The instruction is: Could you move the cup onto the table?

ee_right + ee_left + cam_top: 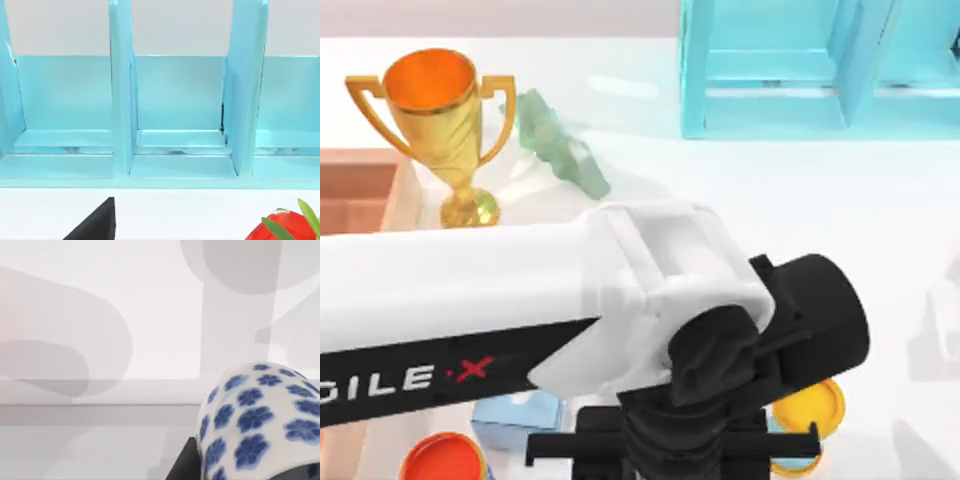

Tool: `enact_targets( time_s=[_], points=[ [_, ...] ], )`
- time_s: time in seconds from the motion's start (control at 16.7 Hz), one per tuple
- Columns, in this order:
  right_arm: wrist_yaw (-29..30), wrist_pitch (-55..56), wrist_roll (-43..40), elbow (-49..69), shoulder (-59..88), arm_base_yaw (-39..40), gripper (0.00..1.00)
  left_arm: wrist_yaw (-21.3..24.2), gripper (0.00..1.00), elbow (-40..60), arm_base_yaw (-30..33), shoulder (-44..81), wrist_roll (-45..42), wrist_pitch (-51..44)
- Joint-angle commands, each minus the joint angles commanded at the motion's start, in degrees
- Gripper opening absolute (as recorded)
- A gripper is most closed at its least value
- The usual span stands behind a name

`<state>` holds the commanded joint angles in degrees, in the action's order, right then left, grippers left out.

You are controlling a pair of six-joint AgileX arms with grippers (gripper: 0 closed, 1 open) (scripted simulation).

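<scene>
The cup (255,420), white with blue flowers, lies close against the camera in the left wrist view, with a dark finger (182,466) of my left gripper pressed to its side. It hangs over the glossy white table (150,315). From above, my left arm stretches from the left edge to the front middle, where my left gripper (670,450) points down and hides the cup. The table (840,200) lies bare to its right. My right gripper (97,225) shows as a black tip in front of a light-blue rack.
A gold trophy (440,120) and a green object (560,150) stand at the back left, beside a brown tray (355,190). The light-blue rack (820,70) fills the back right. A light-blue box (520,415), an orange dish (445,460) and a yellow-topped item (807,410) flank my left gripper. A red fruit (280,227) lies near the rack.
</scene>
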<state>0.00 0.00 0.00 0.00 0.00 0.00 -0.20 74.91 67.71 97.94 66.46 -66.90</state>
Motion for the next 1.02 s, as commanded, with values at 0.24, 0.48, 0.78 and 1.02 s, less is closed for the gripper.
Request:
enact_targets(
  time_s=[0.24,0.48,0.78,1.02],
  points=[
    [0.0,0.0,0.0,0.0,0.0,0.0,1.0,0.0,0.0,-6.23,0.0,1.47,-0.05,7.79],
    [0.0,0.0,0.0,0.0,0.0,0.0,1.0,0.0,0.0,-6.92,0.02,1.68,-0.04,8.59],
    [0.0,0.0,0.0,0.0,0.0,0.0,1.0,0.0,0.3,-6.92,0.02,1.68,-0.04,8.59],
    [0.0,0.0,0.0,0.0,0.0,0.0,1.0,0.0,0.6,-6.92,0.02,1.68,-0.04,8.59]
  ],
)
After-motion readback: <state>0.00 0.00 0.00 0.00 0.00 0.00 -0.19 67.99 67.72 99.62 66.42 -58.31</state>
